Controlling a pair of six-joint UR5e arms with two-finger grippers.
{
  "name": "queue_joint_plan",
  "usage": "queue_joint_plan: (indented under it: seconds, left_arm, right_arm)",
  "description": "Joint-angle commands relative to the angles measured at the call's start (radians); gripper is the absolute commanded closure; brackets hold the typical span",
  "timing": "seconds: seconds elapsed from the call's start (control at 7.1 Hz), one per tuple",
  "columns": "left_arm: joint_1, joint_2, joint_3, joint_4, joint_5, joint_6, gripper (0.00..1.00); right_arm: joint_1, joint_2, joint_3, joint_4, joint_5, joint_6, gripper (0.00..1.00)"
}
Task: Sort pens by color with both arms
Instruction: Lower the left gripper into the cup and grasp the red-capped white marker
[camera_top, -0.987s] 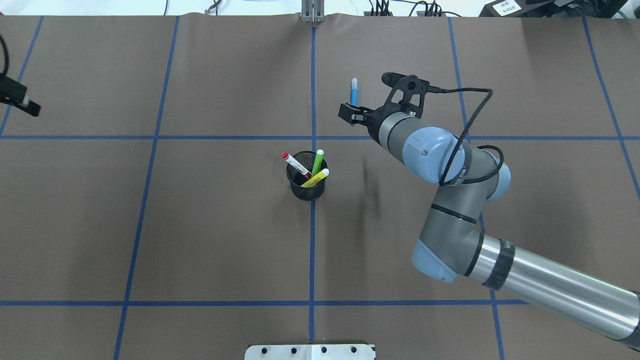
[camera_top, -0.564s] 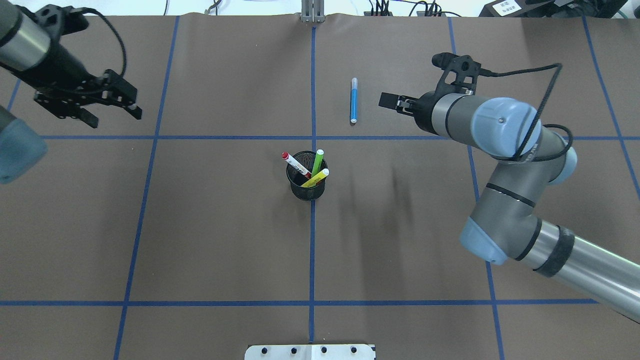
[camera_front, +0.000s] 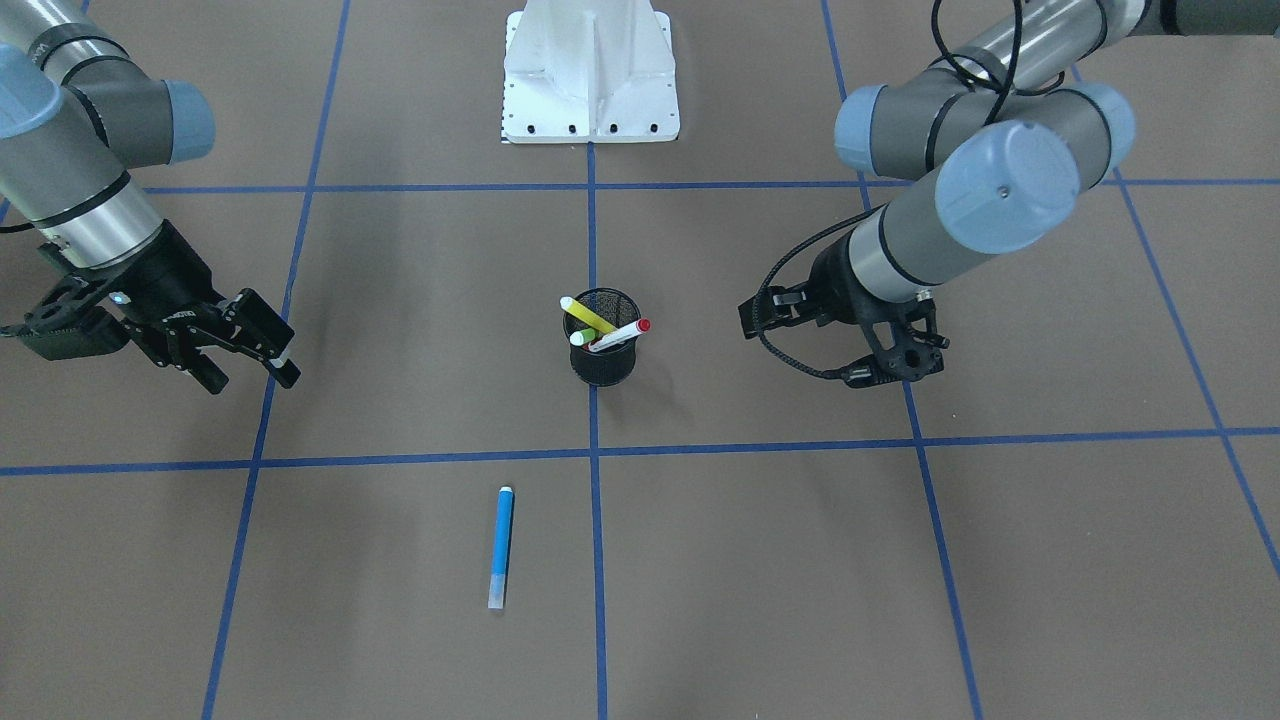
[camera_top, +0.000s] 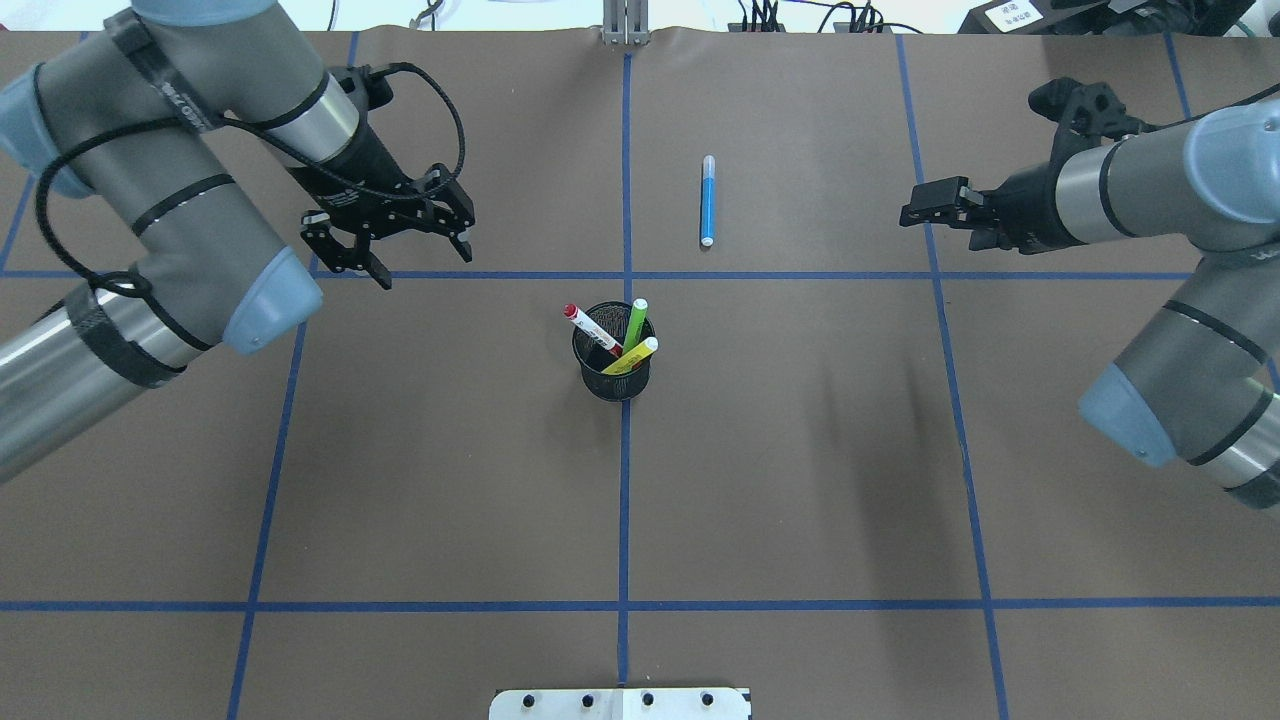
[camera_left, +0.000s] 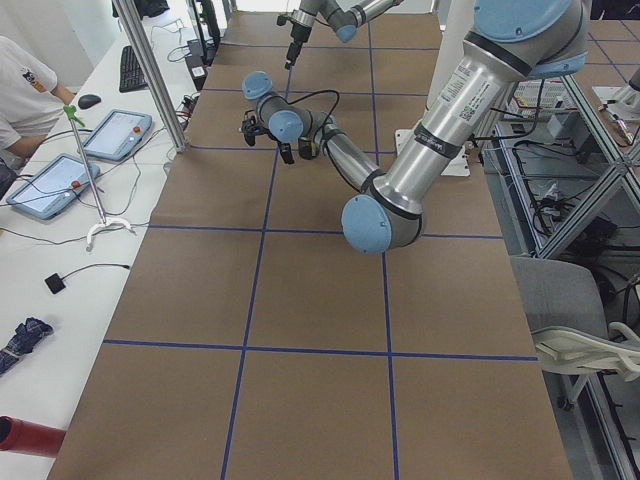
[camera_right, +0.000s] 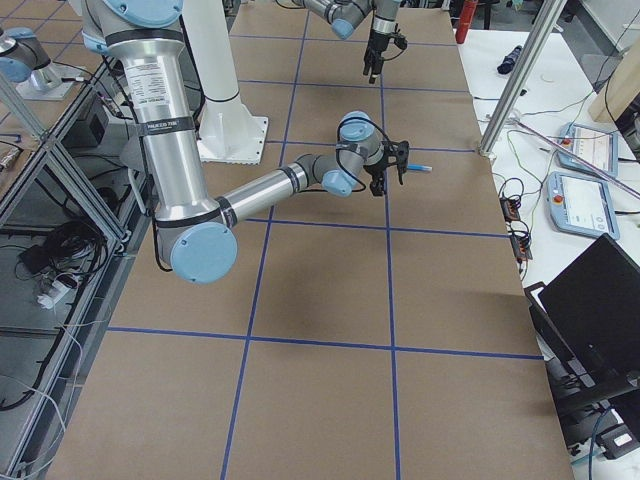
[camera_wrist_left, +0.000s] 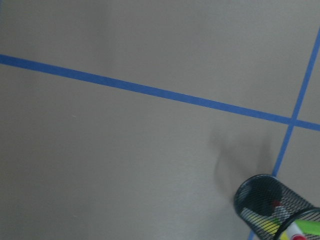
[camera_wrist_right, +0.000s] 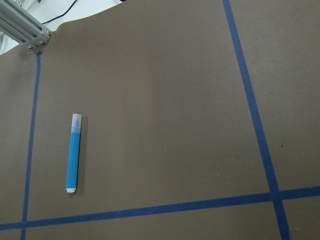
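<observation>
Under left wrist, mesh cup, seemingly three pens, overhead, blue pen

Overhead and front-facing views high, opposed, sharing the mesh cup — wrist views close above the table.

The thick jointed left arm and its twin, the right arm, are grey and brushed-silver tubes with rounded pale blue joint caps. A black band with white lettering wraps the left arm, and a thin black cable loops beside its wrist. The left gripper and right gripper are black with two fingers. The white pedestal base has a row of dark screw holes.
</observation>
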Motion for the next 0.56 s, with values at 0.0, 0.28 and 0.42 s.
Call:
queue_joint_plan:
  seconds: [0.0,0.28,0.42]
  left_arm:
    - [0.036,-0.083,0.135,-0.155,-0.016,-0.151,0.11]
    - [0.082,-0.11,0.175,-0.272,-0.016,-0.251,0.15]
    - [0.084,-0.111,0.175,-0.312,-0.016,-0.285,0.16]
  right_arm:
    - [0.028,-0.084,0.078,0.0,0.019,-0.01,0.0]
    - [0.03,-0.109,0.099,0.0,0.012,-0.01,0.0]
    - [0.032,-0.111,0.099,0.0,0.01,-0.01,0.0]
